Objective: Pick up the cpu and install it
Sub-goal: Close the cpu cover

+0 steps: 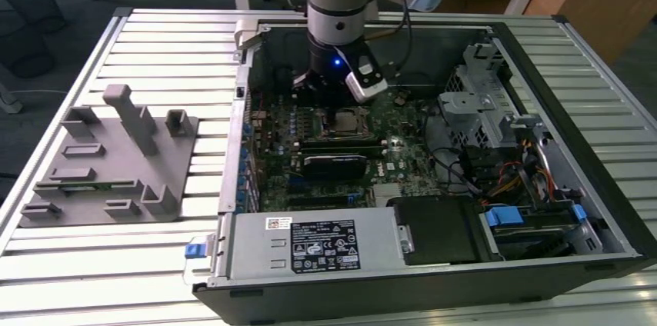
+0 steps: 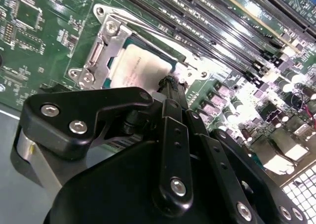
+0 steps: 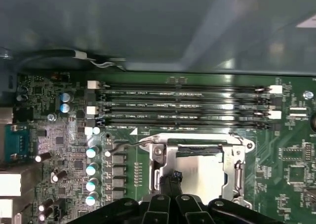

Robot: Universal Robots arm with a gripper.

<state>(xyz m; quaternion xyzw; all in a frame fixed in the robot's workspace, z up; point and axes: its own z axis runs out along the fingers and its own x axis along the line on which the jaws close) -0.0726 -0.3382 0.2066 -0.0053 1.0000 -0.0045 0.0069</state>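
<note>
Install step, judged near done: cpu (image 2: 139,69) lies flat inside socket frame (image 2: 98,53). Fingers of gripper (image 2: 170,84) pressed together, holding nothing, tip just beside cpu edge. Next move calls for gentle, straight motion.

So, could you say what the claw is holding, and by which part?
Nothing, apparently: the claw is shut above the chip, which sits in its socket.

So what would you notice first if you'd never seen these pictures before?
First, the big robot arm reaching down into the open computer case on the slatted table. Inside, the shiny silver cpu sits in a metal socket frame on the green board, with the black gripper close by its edge. A grey rack stands on the table at the exterior view's left.
</note>
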